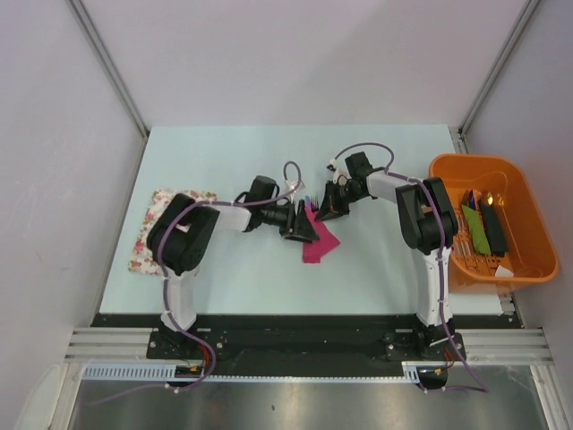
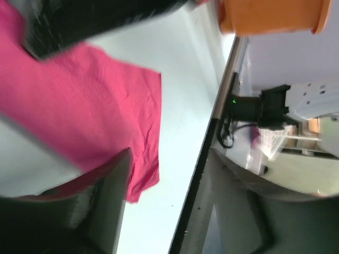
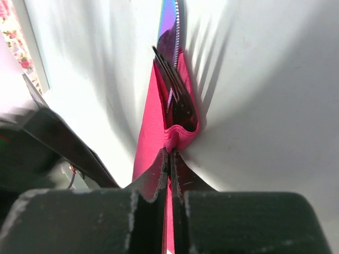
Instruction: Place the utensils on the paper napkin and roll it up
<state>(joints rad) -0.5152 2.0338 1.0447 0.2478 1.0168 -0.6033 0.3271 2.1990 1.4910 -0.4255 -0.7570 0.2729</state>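
The napkin (image 1: 319,245) is near the middle of the pale green table (image 1: 224,161), between the two arms, well apart from every edge. Bare tabletop runs from it to the far edge and off to the left. A narrower bare strip lies between it and the dark near edge where the arm bases are bolted. A floral mat (image 1: 148,237) lies at the left edge, partly hidden under the left arm. An orange tub (image 1: 528,269) of mixed items sits at the right edge, beyond the right arm. Plain pale walls close in the left, far and right sides.

The right gripper (image 3: 170,154) has its fingers pressed together on a fold of the napkin, pinching the paper between them. Just beyond the pinch the paper wraps into a narrow pocket around a dark fork (image 3: 168,74) and a shiny knife (image 3: 169,18) with a toothed edge. Their tips stick out of the far end of the pocket.

The left gripper (image 1: 301,227) is just left of the napkin with its fingers apart. In the left wrist view the sheet lies mostly to the left of the gap between them.

The napkin is bright magenta, thin and creased. Its far part is gathered between the grippers, and a loose corner lies flat on the table toward the near side.
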